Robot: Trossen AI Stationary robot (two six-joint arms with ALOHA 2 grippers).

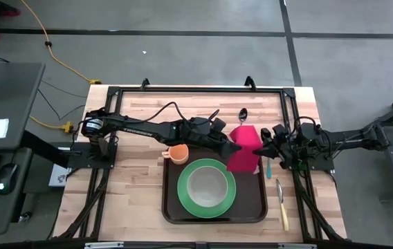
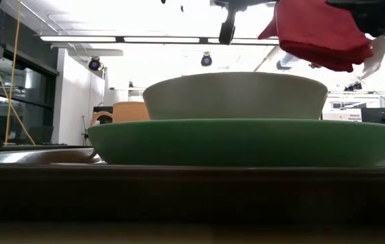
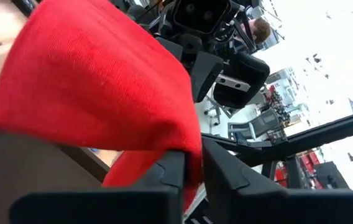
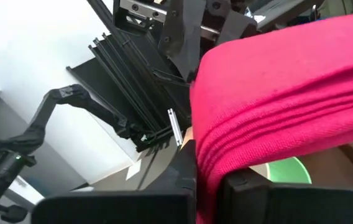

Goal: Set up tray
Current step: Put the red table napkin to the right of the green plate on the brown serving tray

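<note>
A red cloth (image 1: pixel 244 152) hangs in the air over the far right corner of the dark brown tray (image 1: pixel 171 210). My left gripper (image 1: pixel 236 144) is opening on it from the left. My right gripper (image 1: pixel 261 147) is shut on it from the right. On the tray stands a green plate (image 1: pixel 183 197) with a pale bowl (image 1: pixel 207 184) on it. An orange cup (image 1: pixel 178 153) stands at the tray's far left corner. In the low view the cloth (image 2: pixel 318 34) shows well above the bowl (image 2: pixel 236 95). My left gripper is loosening on the red cloth's left edge (image 3: pixel 192 155), its two fingers (image 3: pixel 167 171) parting, coming about level from the table's left. The cloth spreads out beyond the fingers, lifted clear of the tray. My right gripper pinches a bunched fold of the cloth, several layers thick (image 4: pixel 209 171), between its two fingers (image 4: pixel 186 168). It comes level from the table's right. The cloth is lifted clear, and its lower part (image 1: pixel 241 166) hangs slack.
A dark spoon (image 1: pixel 243 113) lies on the wood beyond the tray. A teal-handled utensil (image 1: pixel 268 168) and a pale-handled knife (image 1: pixel 281 205) lie right of the tray. A black frame (image 1: pixel 183 90) borders the table.
</note>
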